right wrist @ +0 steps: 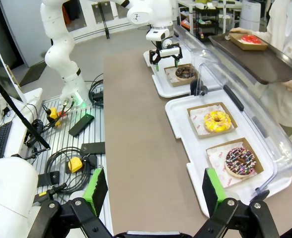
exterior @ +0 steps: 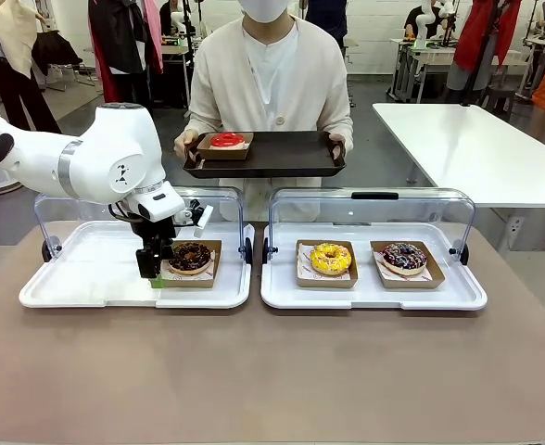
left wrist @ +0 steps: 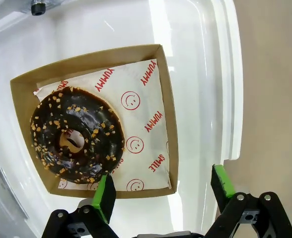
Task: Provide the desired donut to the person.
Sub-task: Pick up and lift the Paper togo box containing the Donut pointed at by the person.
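Chocolate donut [left wrist: 76,136] in cardboard box [left wrist: 168,124] on left white tray [exterior: 87,278]. Left gripper [left wrist: 163,191] released, jaws straddling box wall. Step, likely: closing in for grasp. Next: clench on wall, lift, carry to dark tray [exterior: 282,153] held by person [exterior: 272,74].

1. Bright, even overhead light fills the front view, and the brown counter [exterior: 272,371] carries only faint, soft shadows.
2. Pale reflections streak the clear lids [exterior: 374,211] there.
3. In the left wrist view, white glare bands wash out the rim of the white tray [left wrist: 225,74], while the chocolate donut [left wrist: 76,136] is sharp.
4. The green pads [left wrist: 105,196] of the left claw [left wrist: 163,191] look slightly soft at the bottom edge.
5. The wide-angle right wrist view stretches shapes near its corners.
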Action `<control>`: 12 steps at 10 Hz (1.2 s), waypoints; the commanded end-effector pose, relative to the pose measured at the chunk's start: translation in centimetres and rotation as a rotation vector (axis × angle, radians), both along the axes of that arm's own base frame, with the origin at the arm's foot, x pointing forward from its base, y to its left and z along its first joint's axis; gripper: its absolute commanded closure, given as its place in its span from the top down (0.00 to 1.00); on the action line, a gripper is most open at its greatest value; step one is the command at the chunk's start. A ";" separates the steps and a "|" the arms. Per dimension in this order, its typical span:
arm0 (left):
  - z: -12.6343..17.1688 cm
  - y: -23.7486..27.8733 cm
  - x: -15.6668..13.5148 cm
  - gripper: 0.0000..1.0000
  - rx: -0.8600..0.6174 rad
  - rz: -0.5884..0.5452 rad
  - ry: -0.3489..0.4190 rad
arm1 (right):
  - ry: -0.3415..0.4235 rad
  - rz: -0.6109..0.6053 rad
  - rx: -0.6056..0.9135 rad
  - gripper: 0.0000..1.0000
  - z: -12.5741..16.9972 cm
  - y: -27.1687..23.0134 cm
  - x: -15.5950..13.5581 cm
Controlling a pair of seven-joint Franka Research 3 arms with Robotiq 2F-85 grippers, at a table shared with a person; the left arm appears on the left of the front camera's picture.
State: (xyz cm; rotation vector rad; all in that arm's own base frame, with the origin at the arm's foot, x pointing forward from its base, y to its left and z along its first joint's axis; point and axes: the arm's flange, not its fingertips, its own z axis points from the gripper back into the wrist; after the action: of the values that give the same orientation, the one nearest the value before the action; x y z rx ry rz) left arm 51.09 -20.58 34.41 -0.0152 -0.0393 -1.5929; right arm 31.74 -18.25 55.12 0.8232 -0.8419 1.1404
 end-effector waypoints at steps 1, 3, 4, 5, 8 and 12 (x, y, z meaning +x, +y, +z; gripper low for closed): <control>-0.5 0.1 -1.0 1.00 0.033 0.037 -0.046 | -0.005 0.004 0.011 1.00 0.0 0.1 0.0; -0.6 0.5 -1.7 1.00 0.032 0.039 -0.049 | -0.005 0.004 0.011 1.00 0.0 0.1 0.0; -0.7 0.4 -2.4 1.00 0.027 0.041 -0.056 | -0.005 0.004 0.011 1.00 0.0 0.1 0.0; -0.6 0.5 -2.3 1.00 0.027 0.036 -0.059 | -0.005 0.004 0.011 1.00 0.0 0.1 0.0; -1.0 0.6 -1.9 1.00 0.022 0.050 -0.053 | -0.005 0.004 0.011 1.00 0.0 0.1 0.0; -1.5 0.4 -1.1 1.00 0.021 0.055 -0.032 | -0.005 0.004 0.011 1.00 0.0 0.1 0.0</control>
State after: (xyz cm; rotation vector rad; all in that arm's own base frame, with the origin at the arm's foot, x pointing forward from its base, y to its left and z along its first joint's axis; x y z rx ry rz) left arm 49.67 -20.00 33.30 0.0161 -0.0418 -1.5560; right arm 31.74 -18.25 55.12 0.8232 -0.8418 1.1404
